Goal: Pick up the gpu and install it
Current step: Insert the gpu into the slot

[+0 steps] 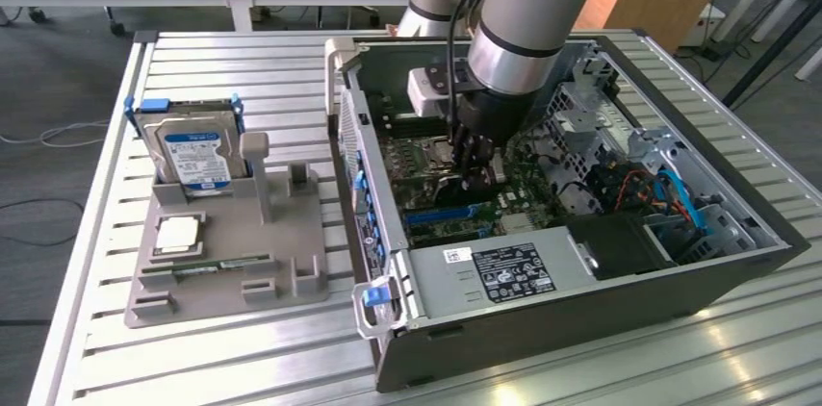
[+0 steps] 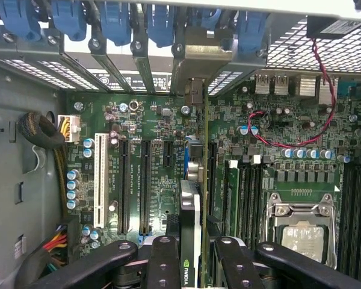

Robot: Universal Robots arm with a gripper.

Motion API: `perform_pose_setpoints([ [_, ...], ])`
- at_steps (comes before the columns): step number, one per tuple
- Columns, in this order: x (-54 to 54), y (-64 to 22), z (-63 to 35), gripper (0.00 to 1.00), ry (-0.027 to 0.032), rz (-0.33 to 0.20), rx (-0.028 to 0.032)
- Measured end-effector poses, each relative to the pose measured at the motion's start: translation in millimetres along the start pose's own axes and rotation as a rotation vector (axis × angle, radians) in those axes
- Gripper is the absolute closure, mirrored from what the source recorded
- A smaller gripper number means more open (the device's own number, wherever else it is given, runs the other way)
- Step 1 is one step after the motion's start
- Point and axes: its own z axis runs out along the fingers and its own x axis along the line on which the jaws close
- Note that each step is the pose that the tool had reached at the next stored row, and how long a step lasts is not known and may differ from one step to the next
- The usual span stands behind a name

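While the pincer [image 2: 195, 247] clamped the gpu [image 2: 192, 205] on edge, the card stood upright inside the open case [image 1: 578, 329], over the motherboard [image 2: 150, 120], beside its long black slots [image 2: 143, 186].

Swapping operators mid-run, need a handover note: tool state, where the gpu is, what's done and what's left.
Tool: shut on the gpu, down inside the open PC case.
Gpu: held edge-on over the motherboard, in line with the expansion slots, one end toward the rear slot openings.
Done: gpu picked up and brought into the case. The grey tray holds the hard drive and the RAM stick.
Left: cannot tell whether the card is seated; it is not released.
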Motion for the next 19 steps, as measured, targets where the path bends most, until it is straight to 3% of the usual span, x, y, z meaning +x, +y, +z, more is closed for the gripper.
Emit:
perform_pose_setpoints([
  [19, 0.3, 0.0, 5.1, 0.73, 0.0004, 0.000, -0.0002],
])
